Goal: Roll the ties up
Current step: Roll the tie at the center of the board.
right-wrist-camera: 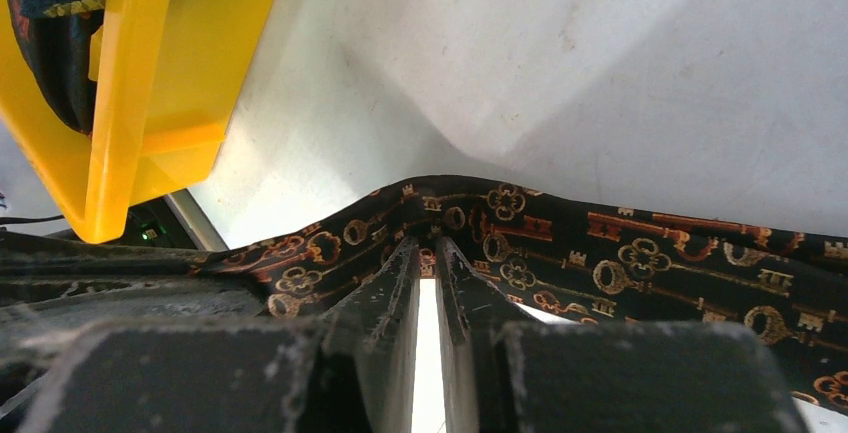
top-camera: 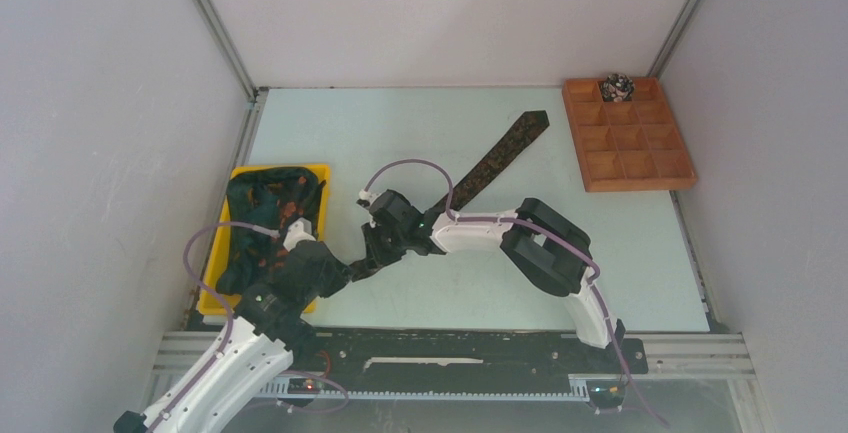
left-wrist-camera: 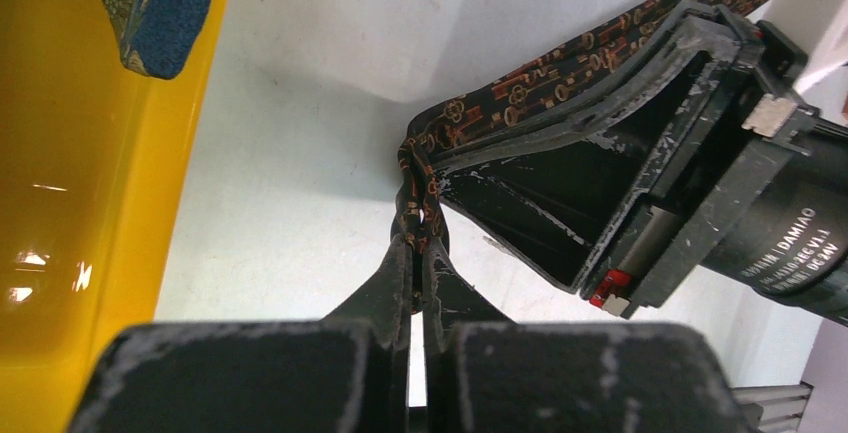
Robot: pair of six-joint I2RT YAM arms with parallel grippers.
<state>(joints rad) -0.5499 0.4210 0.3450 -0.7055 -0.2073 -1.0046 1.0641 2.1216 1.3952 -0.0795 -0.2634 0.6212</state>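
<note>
The table (top-camera: 620,253) is a pale surface enclosed by white walls. Both arms are mounted at its near edge. The right arm (top-camera: 545,248) folds leftward across the near centre. The left arm (top-camera: 240,353) rises from the near left corner and angles to the right.

A yellow tray (top-camera: 213,293) sits at the left edge of the table. It holds a heap of ties (top-camera: 262,218), dark fabric with orange-brown patches. A wooden divided box (top-camera: 640,185) sits at the far right corner. One rolled tie (top-camera: 617,86) stands in its far row. The other compartments in view hold nothing.

The flat tie (top-camera: 495,158) lies diagonally on the table. Its pointed wide end is far right, near the box but not touching it. Its narrow end is near left, just beside the tray. The fabric is dark with an orange key pattern.

The two grippers meet at the narrow end. The right gripper (right-wrist-camera: 427,253) has its jaws almost together, pinching a raised fold of the tie where the fabric humps off the table. The left gripper (left-wrist-camera: 418,253) has its jaws almost together, clamped on the bunched, twisted tip of the same tie. The two grippers stand just beside each other, with a short span of tie between them.
</note>
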